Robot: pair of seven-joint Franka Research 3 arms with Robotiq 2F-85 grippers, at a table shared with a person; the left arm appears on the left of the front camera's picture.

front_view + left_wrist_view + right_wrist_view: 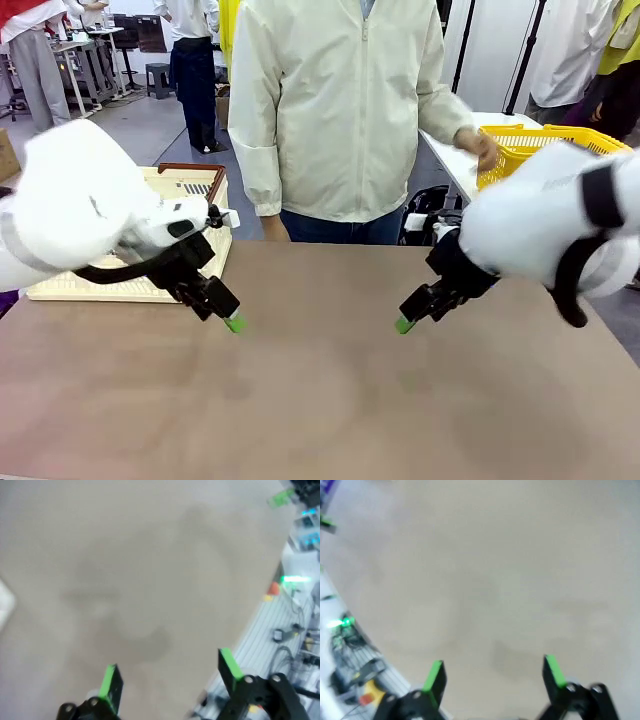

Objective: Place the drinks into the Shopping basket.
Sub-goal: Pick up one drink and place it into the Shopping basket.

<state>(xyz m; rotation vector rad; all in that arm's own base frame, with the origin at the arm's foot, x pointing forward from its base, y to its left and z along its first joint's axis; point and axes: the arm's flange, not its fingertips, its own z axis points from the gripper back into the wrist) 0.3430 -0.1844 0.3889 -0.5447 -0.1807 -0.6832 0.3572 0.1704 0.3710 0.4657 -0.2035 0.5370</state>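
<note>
The cream-white Shopping basket (180, 185) with its dark rim stands at the table's far left, partly behind my left arm. The drinks are out of view. My left gripper (232, 322) hovers low over the table's left-middle, open, with nothing between its green pads; in the left wrist view that gripper (170, 677) looks down on bare tabletop. My right gripper (404, 324) hangs over the right-middle, also open and holding nothing, and in its own view my right gripper (492, 675) faces plain table surface.
A person in a pale jacket (345, 100) stands at the far edge, one hand (482, 148) on a yellow mesh basket (545, 150) at the far right. The brown table (320, 400) stretches between and in front of the grippers.
</note>
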